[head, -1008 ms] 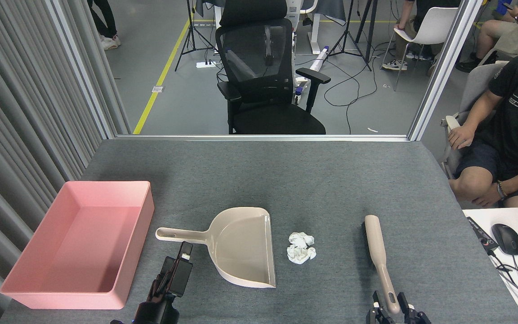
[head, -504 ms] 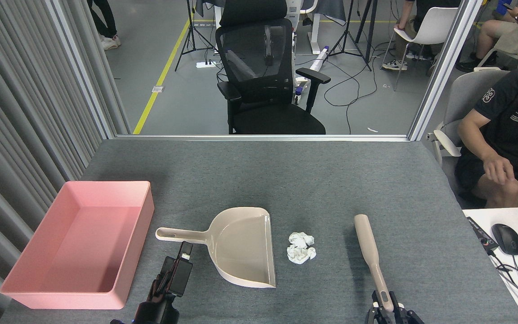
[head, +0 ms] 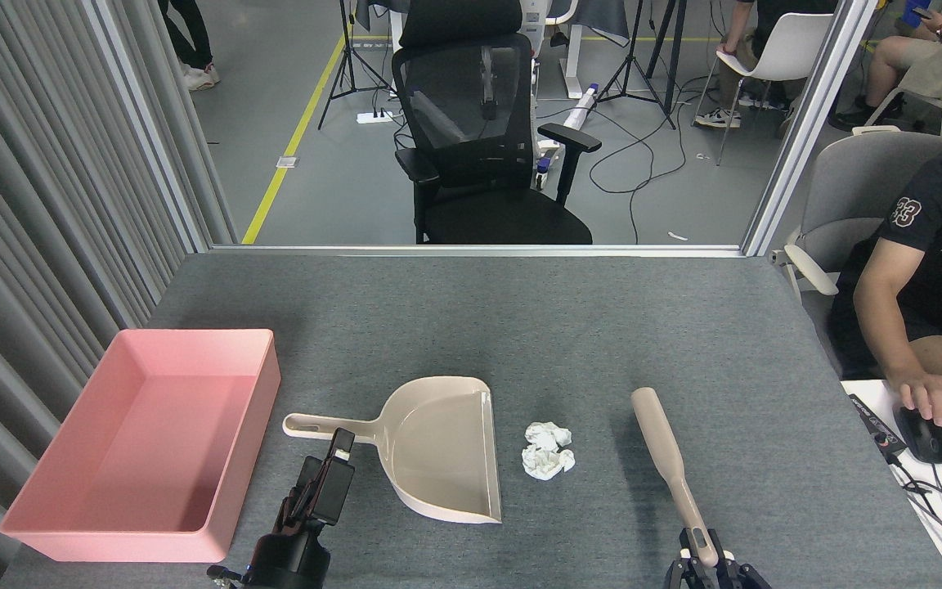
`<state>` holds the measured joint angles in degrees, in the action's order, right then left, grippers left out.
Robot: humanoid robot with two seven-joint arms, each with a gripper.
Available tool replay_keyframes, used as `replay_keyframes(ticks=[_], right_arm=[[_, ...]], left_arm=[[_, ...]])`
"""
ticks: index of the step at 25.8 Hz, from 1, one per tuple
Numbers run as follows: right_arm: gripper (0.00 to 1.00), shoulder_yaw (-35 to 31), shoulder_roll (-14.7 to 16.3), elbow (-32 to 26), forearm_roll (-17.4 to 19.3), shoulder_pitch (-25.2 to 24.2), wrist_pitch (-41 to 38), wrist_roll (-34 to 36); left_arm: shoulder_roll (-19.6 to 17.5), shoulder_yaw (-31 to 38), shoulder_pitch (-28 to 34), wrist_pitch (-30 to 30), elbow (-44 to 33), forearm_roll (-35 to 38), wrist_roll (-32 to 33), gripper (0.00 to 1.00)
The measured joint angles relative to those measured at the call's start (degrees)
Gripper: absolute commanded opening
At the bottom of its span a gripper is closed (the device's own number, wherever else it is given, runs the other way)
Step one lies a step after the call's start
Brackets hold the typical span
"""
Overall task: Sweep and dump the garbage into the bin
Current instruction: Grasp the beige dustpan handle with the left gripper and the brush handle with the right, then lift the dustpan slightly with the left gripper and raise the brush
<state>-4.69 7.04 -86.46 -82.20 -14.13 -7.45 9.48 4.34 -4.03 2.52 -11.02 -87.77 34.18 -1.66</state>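
Garbage (head: 547, 450) between dustpan (head: 438, 446) and brush (head: 666, 466).

Garbage (head: 547, 449): white crumpled tissue wads, clustered on grey table, just right of dustpan mouth. Bin (head: 54, 536): pink shallow rectangular tray, upright, empty, table's left edge.
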Motion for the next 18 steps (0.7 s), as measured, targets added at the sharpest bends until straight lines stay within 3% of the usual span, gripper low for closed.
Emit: replay_keyframes(ticks=[9,18], right_arm=[[0.09,-0.5,0.5,-0.2,4.3,-0.1,-1.3,0.6],[0.09,-0.5,0.3,-0.2,5.1,0.1,-1.4,0.9]], left_arm=[[0.2,0.3,-4.5,0.0,6.4,0.0,-1.8,0.99],[1.3,0.6,-6.7,0.2,14.0,-0.2,-3.7,0.99]])
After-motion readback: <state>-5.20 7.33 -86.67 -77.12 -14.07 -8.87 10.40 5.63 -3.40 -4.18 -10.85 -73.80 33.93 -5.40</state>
